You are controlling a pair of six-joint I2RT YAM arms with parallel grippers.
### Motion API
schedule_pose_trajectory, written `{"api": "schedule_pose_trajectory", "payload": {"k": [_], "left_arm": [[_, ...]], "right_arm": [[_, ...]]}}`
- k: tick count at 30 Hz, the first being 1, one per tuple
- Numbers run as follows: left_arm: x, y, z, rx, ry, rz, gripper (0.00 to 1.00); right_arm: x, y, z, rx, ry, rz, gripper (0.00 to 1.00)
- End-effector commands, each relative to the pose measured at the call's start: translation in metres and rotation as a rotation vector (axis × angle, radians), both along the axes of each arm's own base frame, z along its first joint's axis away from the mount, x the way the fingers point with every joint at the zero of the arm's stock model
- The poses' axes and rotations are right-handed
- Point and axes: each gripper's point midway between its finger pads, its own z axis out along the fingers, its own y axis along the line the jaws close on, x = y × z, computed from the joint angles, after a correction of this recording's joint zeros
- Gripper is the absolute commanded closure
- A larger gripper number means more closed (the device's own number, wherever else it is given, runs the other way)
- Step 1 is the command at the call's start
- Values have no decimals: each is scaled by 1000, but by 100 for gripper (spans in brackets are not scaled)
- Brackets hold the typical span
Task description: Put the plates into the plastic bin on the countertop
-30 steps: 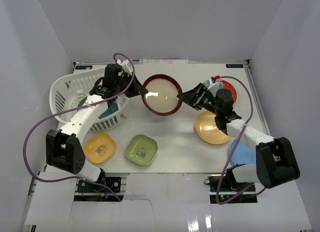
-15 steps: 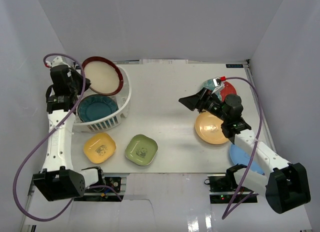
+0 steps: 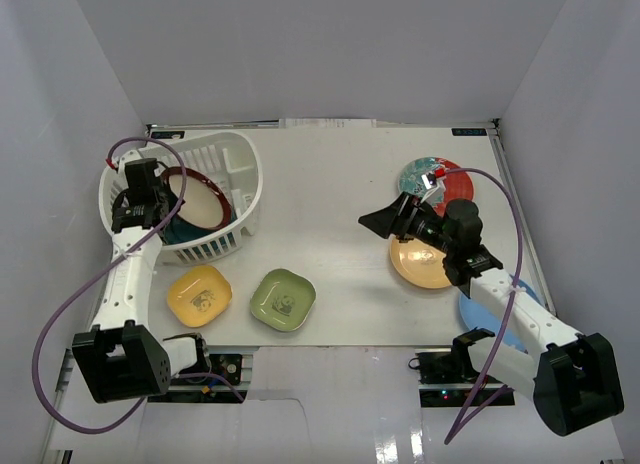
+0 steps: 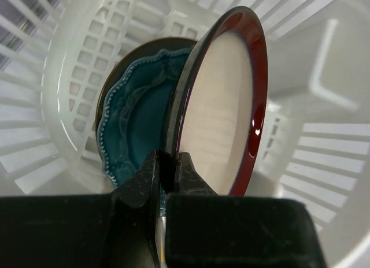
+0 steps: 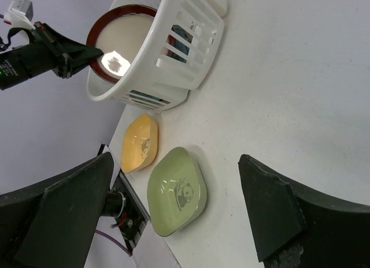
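Note:
My left gripper (image 3: 160,206) is shut on the rim of the red-rimmed cream plate (image 3: 200,200), held tilted on edge inside the white plastic bin (image 3: 240,159). In the left wrist view the gripper (image 4: 167,164) pinches the plate (image 4: 222,112) just above a scalloped teal plate (image 4: 136,118) lying in the bin (image 4: 63,77). My right gripper (image 3: 378,220) is open and empty above the countertop (image 3: 330,184), left of the orange-yellow plate (image 3: 420,264). The yellow (image 3: 199,294) and green (image 3: 283,299) rounded-square plates lie at the front left.
A teal-and-red plate (image 3: 437,177) lies at the back right and a light blue plate (image 3: 490,309) under my right arm at the front right. The right wrist view shows the bin (image 5: 173,54), the yellow plate (image 5: 139,144) and the green plate (image 5: 176,190).
My left gripper took the red-rimmed plate from the table's middle, swung it left over the bin, and has now lowered it inside. My right gripper let go of it and has stayed nearly in place.

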Motion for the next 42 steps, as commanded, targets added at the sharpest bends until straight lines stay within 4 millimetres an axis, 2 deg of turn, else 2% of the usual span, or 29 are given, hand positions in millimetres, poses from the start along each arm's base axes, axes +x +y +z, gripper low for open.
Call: {"api": "schedule_pose_trajectory", "payload": {"k": [1,9,11,14,15,17,18,20,21,23,24,27,29,31,32,33,35,37,39,40,41,42], "left_arm": [[20,8,45,31,-195,34,100],[21,9,2,29,-112,33,98],[21,5,-8,20,-88,10,85],[16,1,-17,4,-66,-2,72],[15,0,-20,1,-63,-6,59],[9,-1,-26,-6,-55,-4,47],[7,-2,-29,-9,-51,-4,35],[2,-3,-32,-10,-48,-6,24],[1,-5,-34,-20,-46,-10,19],[-1,-9,-36,-40,-48,-24,3],[-1,-11,-34,-43,-51,-30,2],[-6,-8,-27,-28,-61,-18,2],[-8,-6,-21,-15,-79,-13,2],[-12,-8,-6,26,-116,-15,2],[-13,-10,0,48,-126,-21,2],[-14,-17,4,69,-132,-36,2],[-16,-18,7,82,-136,-35,2],[-20,-21,6,68,-139,-40,2],[-21,-32,4,42,-143,-83,2],[-22,-36,8,34,-154,-100,2],[-20,-55,11,8,-162,-177,2],[-19,-71,22,-13,-189,-238,2]], "right_arm": [[-6,-1,0,-27,-40,19,5],[-6,-12,-25,-92,-6,-34,5],[-6,-14,-29,-102,-1,-45,5],[-5,-20,-38,-143,15,-75,7],[-5,-21,-39,-147,14,-84,8],[-2,-27,-45,-172,24,-120,9],[0,-29,-47,-180,32,-133,12],[3,-33,-50,-193,43,-159,16],[5,-33,-53,-198,51,-162,22],[7,-32,-52,-204,62,-164,31],[10,-33,-54,-211,73,-169,38],[21,-41,-53,-233,78,-233,52],[33,-48,-53,-247,86,-274,55],[41,-56,-57,-259,107,-305,56],[50,-67,-63,-263,134,-340,59],[54,-70,-62,-245,154,-349,60],[68,-93,-67,-243,187,-420,61],[79,-108,-62,-218,200,-464,59],[97,-145,-59,-216,206,-588,54],[106,-175,-63,-210,224,-670,49],[112,-188,-63,-208,225,-703,47],[119,-201,-61,-205,227,-742,44]]}}
